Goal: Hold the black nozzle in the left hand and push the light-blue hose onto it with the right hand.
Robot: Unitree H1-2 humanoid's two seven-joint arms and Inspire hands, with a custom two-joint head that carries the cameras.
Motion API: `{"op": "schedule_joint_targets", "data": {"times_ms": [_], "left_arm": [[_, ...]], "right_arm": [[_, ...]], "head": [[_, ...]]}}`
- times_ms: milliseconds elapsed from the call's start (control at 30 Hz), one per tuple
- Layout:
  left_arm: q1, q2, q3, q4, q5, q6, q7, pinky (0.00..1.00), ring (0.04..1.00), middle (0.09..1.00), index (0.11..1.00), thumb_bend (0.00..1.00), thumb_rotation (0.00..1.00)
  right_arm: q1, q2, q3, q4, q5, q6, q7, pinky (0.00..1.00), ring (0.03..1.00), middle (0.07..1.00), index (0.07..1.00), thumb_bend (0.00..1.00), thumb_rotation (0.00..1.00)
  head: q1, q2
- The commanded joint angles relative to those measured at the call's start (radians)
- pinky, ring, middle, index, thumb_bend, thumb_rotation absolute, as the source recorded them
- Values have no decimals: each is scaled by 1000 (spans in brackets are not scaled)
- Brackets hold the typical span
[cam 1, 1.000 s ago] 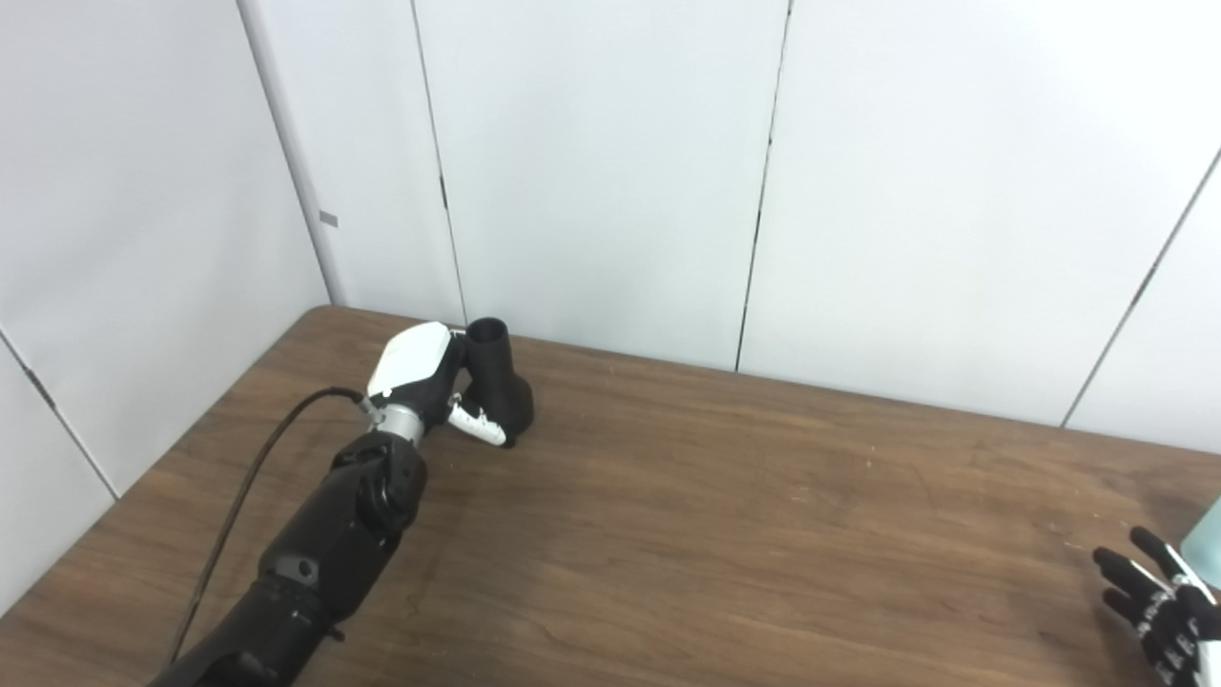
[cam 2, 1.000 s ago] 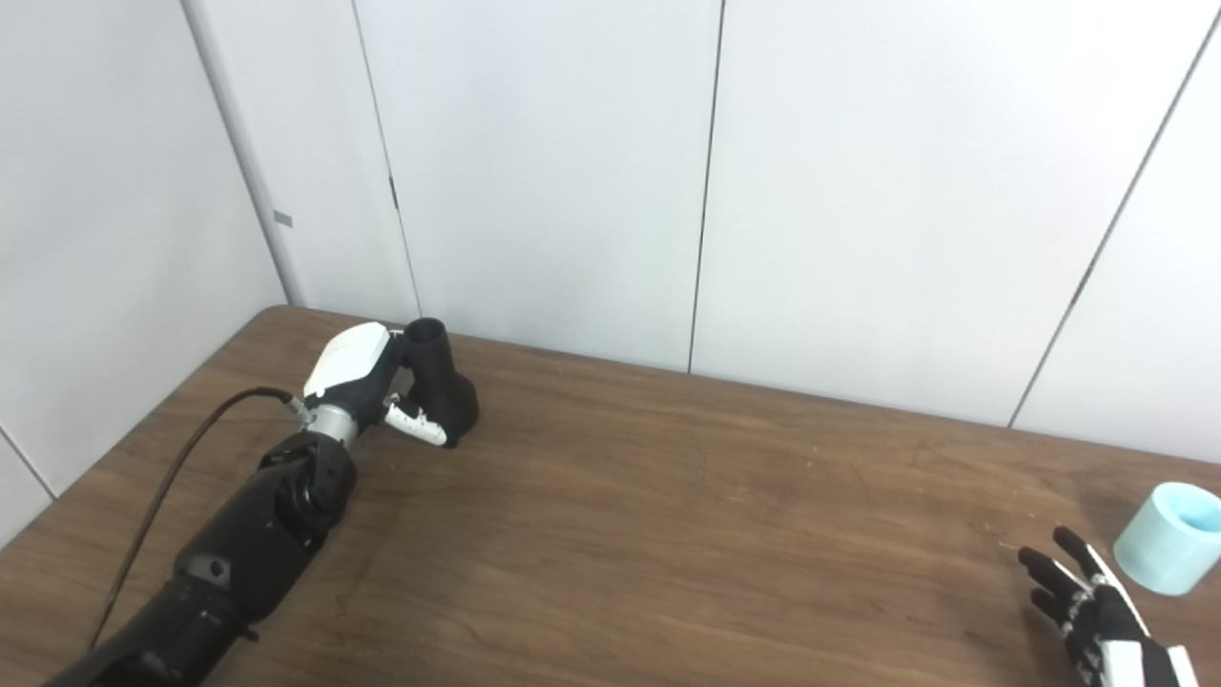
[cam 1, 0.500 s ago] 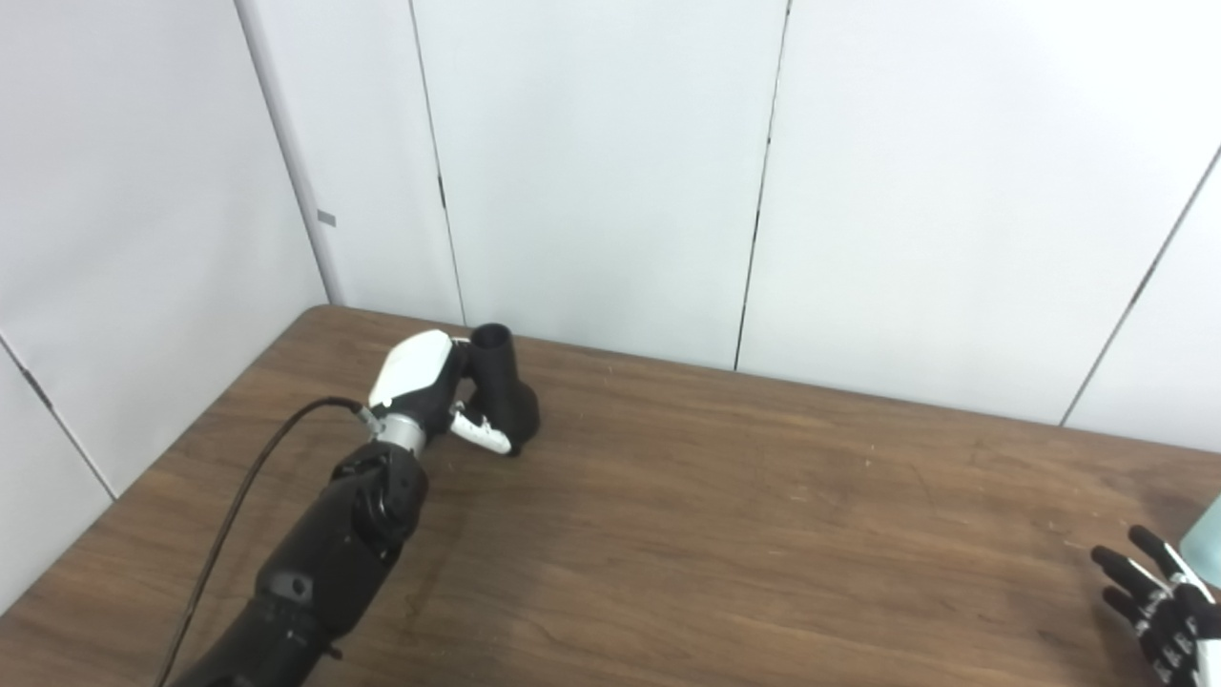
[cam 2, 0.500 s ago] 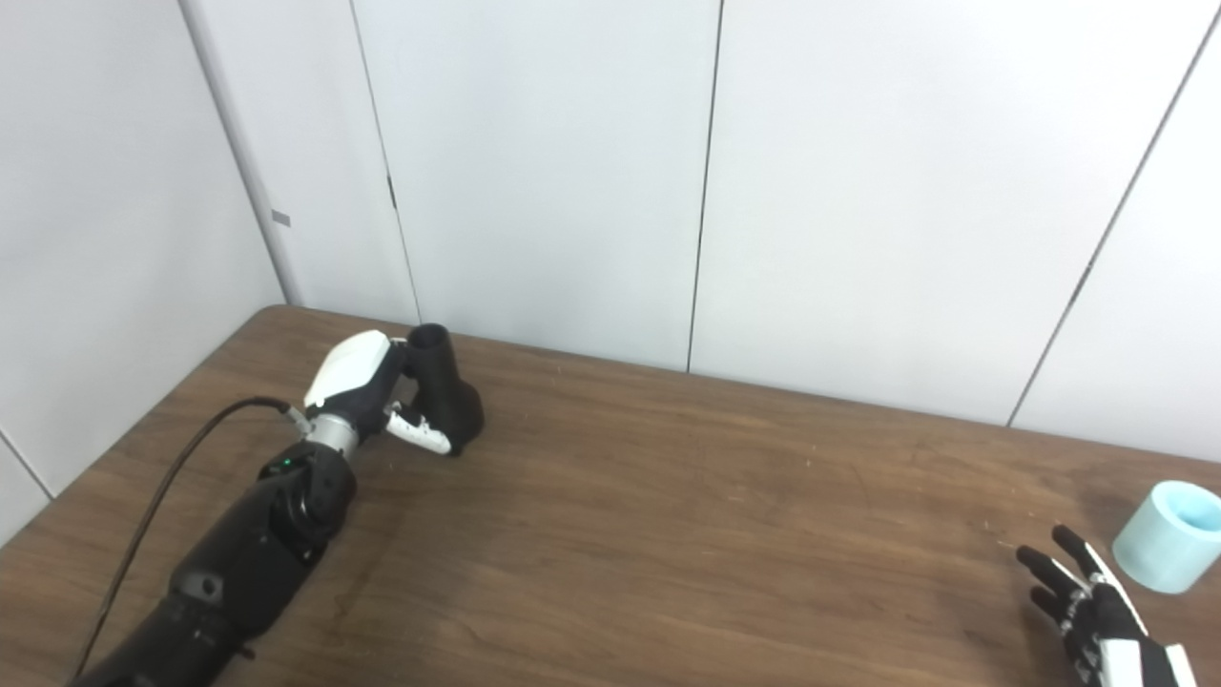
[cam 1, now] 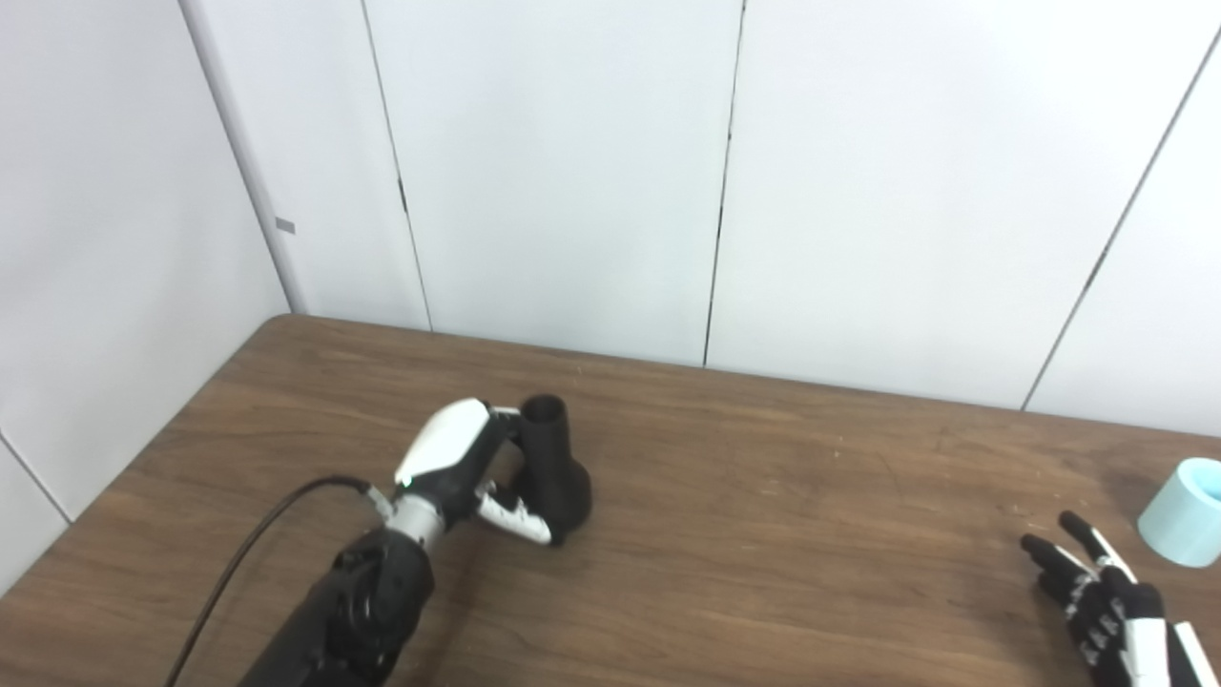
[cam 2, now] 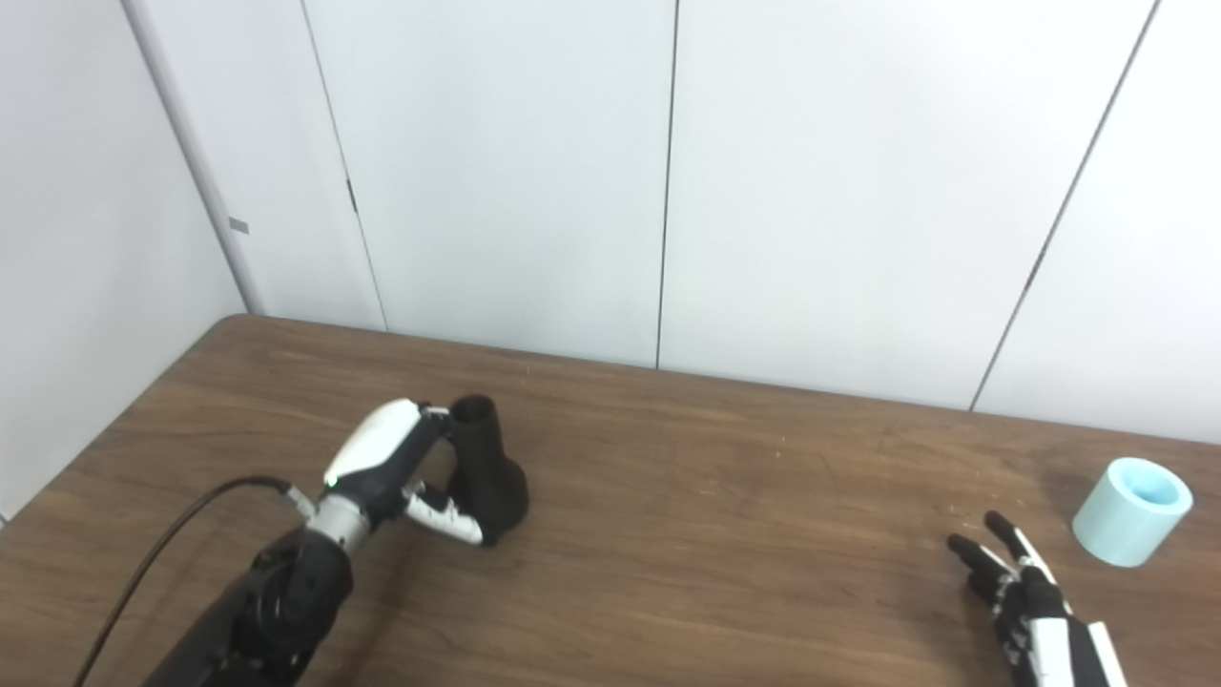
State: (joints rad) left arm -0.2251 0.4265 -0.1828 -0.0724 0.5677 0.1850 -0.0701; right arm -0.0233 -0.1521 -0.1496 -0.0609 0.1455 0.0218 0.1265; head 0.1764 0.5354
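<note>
Both fingers point(cam 1: 520, 520) and thumb clasp black nozzle point(cam 1: 556, 472).

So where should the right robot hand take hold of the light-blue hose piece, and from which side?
Probably around its curved outer wall, coming from the near left, where the open right robot hand waits. The hose is a short stubby cylinder standing on the table, upright, its open mouth up. A grip across the wall leaves that mouth free to slide over the black nozzle.
</note>
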Motion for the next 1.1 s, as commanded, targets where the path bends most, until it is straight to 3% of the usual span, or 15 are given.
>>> {"op": "schedule_joint_targets", "data": {"times_ms": [0,267,600,1067], "left_arm": [[0,-13,-6,-38,-9,-35,0,1000,793,503,469,523,0],[54,-77,-55,-78,20,-70,-16,1000,792,501,470,524,0],[111,-96,-193,-177,91,-43,-167,1000,789,504,468,523,0],[142,-127,-321,-151,184,-77,-187,1000,784,479,492,523,0]], "right_arm": [[4,-1,-3,-35,14,20,-9,930,926,814,912,583,1000],[19,0,6,-107,4,84,-26,933,926,811,889,586,1000],[24,6,24,-210,-28,178,-54,942,908,796,876,565,1000],[15,-19,19,-321,-37,278,-63,934,912,803,859,546,1000]], "head": [[-23,7],[-73,27],[-153,72],[-221,131]]}}
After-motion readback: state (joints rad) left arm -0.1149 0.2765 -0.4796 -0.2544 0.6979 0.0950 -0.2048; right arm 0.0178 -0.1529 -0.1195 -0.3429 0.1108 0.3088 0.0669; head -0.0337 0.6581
